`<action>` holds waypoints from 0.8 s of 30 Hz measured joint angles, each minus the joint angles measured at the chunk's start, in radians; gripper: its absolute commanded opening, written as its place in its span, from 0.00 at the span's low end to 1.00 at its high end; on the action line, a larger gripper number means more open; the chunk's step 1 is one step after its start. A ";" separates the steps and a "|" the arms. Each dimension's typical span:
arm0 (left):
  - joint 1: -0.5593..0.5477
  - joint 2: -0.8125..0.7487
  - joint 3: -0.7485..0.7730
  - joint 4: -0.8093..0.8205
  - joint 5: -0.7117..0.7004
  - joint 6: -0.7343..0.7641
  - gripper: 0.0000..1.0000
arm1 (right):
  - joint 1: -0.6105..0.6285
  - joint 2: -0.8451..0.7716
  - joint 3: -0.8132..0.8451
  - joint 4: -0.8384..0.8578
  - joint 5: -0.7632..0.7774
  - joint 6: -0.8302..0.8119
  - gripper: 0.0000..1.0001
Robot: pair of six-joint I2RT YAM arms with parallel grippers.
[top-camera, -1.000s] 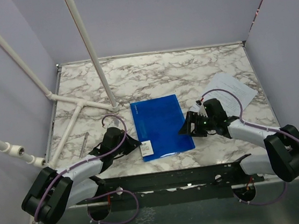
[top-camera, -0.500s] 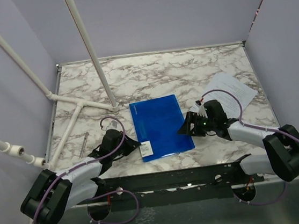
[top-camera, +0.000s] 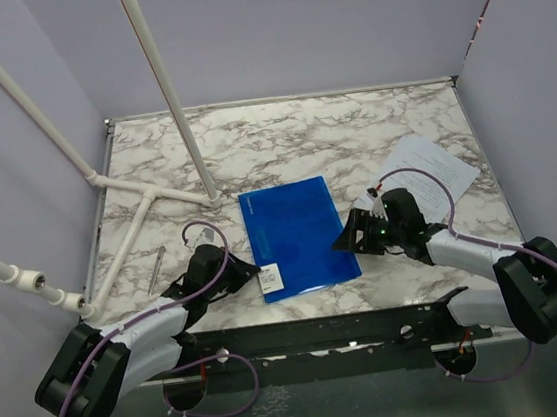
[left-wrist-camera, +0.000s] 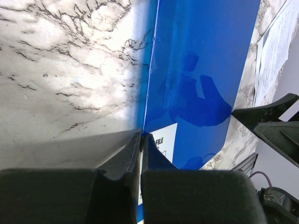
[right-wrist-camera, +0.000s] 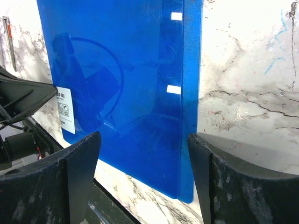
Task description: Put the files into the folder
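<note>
The blue folder (top-camera: 297,235) lies flat at the table's near middle, with a white label (top-camera: 272,279) at its near left corner. My left gripper (top-camera: 250,272) is shut on the folder's left edge beside the label (left-wrist-camera: 161,140); its fingertips (left-wrist-camera: 141,136) pinch the thin cover (left-wrist-camera: 201,60). My right gripper (top-camera: 348,239) stands open at the folder's right edge. Its fingers (right-wrist-camera: 81,177) straddle the spine side of the folder (right-wrist-camera: 121,70) without touching it. The files (top-camera: 435,165), white printed sheets, lie at the right behind the right arm and also show in the left wrist view (left-wrist-camera: 275,51).
A white pipe frame (top-camera: 146,195) lies at the left, with a slanted pole (top-camera: 169,90) rising from it. A thin metal pen (top-camera: 156,268) lies left of the left gripper. A black rail (top-camera: 323,334) runs along the near edge. Walls close in on three sides.
The folder's far left corner has shifted slightly left as the left gripper, still shut on its edge, moved a little. The right gripper stays open and barely moves.
</note>
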State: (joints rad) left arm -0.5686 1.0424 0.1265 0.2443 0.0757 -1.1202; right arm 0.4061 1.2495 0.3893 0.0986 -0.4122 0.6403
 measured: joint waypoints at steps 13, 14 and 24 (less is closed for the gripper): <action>0.000 -0.011 -0.005 -0.010 -0.009 -0.028 0.00 | 0.000 0.000 -0.013 0.029 0.011 0.043 0.80; 0.000 -0.011 -0.004 -0.011 -0.009 -0.029 0.00 | 0.000 0.000 -0.013 0.029 0.011 0.046 0.80; 0.000 0.018 0.050 -0.090 -0.018 -0.049 0.17 | 0.000 0.000 -0.015 0.034 0.018 0.063 0.80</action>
State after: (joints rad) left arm -0.5686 1.0599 0.1761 0.1547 0.0582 -1.1694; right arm 0.4061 1.2491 0.3744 0.1326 -0.3939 0.7029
